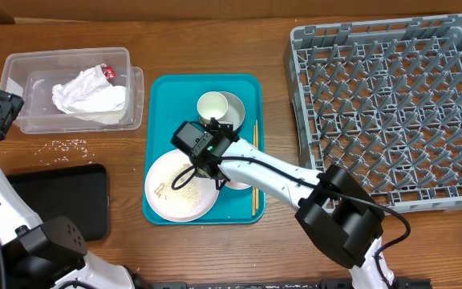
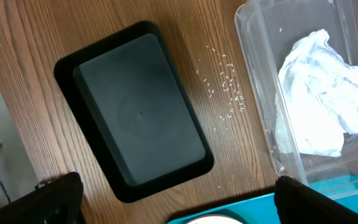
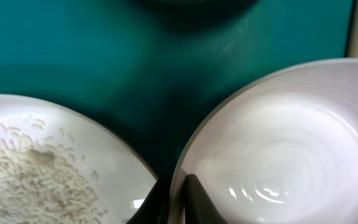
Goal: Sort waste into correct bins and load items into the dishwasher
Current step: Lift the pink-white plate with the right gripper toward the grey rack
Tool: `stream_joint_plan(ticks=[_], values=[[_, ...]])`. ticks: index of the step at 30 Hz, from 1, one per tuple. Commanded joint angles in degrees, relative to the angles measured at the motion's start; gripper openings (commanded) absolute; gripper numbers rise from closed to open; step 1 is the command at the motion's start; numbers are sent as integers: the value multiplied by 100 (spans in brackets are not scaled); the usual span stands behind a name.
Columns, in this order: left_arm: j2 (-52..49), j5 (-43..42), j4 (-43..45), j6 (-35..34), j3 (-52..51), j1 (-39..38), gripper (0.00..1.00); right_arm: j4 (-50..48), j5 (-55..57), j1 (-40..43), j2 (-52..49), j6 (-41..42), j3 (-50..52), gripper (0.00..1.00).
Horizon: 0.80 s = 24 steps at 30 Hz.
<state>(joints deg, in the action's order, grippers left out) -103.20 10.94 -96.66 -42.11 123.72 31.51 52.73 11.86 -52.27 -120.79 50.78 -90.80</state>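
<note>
Jaws astride rim of upright white bowl (image 3: 278, 143)

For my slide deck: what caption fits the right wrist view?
Right gripper clamps the bowl by its rim on the teal tray, beside a plate of rice.

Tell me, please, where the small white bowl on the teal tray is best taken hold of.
Pinch the small white bowl at its rim from above, one of the fingers inside, one outside: it sits upright, and its thin wall likely suits pinching.
</note>
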Motion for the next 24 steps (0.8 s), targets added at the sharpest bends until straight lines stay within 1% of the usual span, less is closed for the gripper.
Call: stream_joint_plan(ticks=[1, 8, 15, 20, 24], values=[[-57, -4, -11, -120, 0, -2, 100, 179, -96, -11, -92, 22, -225, 4], [-57, -2, -11, -120, 0, -2, 100, 680, -155, -11, 61, 24, -765, 4], [-57, -2, -11, -120, 0, -2, 100, 1134, -293, -4, 476, -55, -1370, 4], [-57, -4, -11, -120, 0, -2, 100, 1456, -291, 195, 1069, -649, -1880, 4], [-57, -4, -11, -120, 0, -2, 100, 1606, -297, 710, 1641, -1056, -2188, 4]])
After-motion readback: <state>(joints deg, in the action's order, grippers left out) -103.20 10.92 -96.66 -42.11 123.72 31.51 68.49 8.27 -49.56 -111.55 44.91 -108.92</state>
